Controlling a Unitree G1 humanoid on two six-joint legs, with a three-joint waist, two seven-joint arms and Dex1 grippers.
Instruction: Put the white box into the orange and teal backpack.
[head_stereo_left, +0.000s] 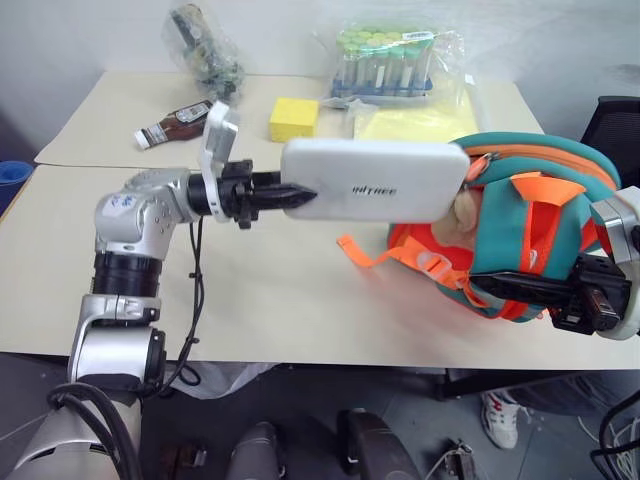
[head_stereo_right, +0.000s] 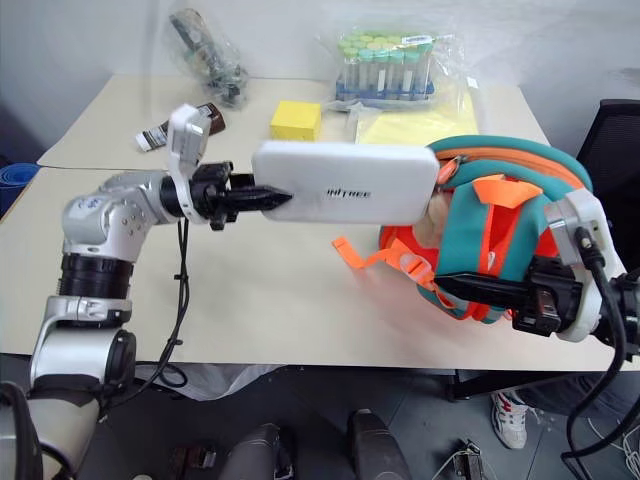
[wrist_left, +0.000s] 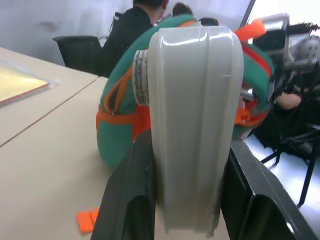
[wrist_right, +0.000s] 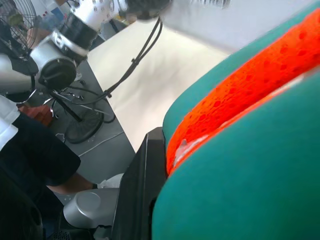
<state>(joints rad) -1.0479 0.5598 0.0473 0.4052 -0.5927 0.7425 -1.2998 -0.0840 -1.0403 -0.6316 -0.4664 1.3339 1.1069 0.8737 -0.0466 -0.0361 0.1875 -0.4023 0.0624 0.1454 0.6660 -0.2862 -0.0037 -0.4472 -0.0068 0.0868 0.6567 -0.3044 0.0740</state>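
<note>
The white box (head_stereo_left: 375, 180), flat with rounded corners and grey lettering, hangs level above the table, and my left gripper (head_stereo_left: 296, 197) is shut on its left end. The box's right end reaches the top opening of the orange and teal backpack (head_stereo_left: 535, 215), which stands at the table's right. In the left wrist view the box (wrist_left: 192, 125) sits clamped between the two black fingers (wrist_left: 130, 200), with the backpack (wrist_left: 117, 125) just behind it. My right gripper (head_stereo_left: 510, 288) is shut on the backpack's lower front edge, its black finger (wrist_right: 142, 195) pressing the orange and teal fabric (wrist_right: 240, 165).
At the back of the table lie a yellow sponge block (head_stereo_left: 294, 118), a bagged rack of tubes (head_stereo_left: 385, 62), a yellow sheet (head_stereo_left: 415, 122), a sauce bottle (head_stereo_left: 175, 123) and a bag of small items (head_stereo_left: 203, 42). A loose orange strap (head_stereo_left: 365, 250) trails on the table. People and a chair (wrist_left: 82, 50) sit beyond the table.
</note>
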